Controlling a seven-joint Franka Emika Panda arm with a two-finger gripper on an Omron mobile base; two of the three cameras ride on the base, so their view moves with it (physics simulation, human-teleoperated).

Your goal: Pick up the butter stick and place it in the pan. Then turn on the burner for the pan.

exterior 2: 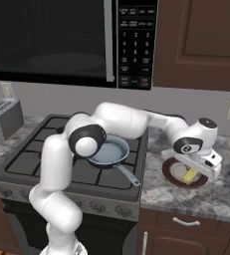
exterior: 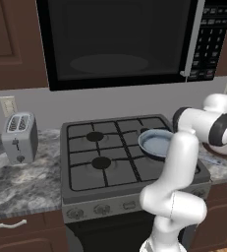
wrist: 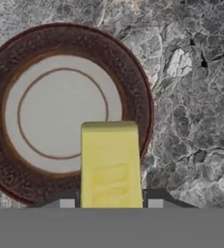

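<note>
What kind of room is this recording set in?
A home kitchen, rendered: a gas stove with a pan on it, a microwave above, and a toaster on the stone counter.

A glossy white arm (exterior 2: 57, 164) of rounded tubular segments with dark circular joint caps.

Pale-yellow butter stick (wrist: 110, 164), brown-rimmed white plate (wrist: 133, 72), mottled grey counter (wrist: 196, 97), grey-blue pan (exterior 2: 109, 151).

A brown-rimmed plate (wrist: 70, 114) with a white centre lies on the grey marbled counter (exterior 2: 221, 194), right of the stove (exterior: 105, 162). A silver toaster (exterior: 19, 137) stands on the counter at the far left. A black microwave (exterior: 120, 39) hangs above, between dark wooden cabinets (exterior 2: 201, 40).
</note>
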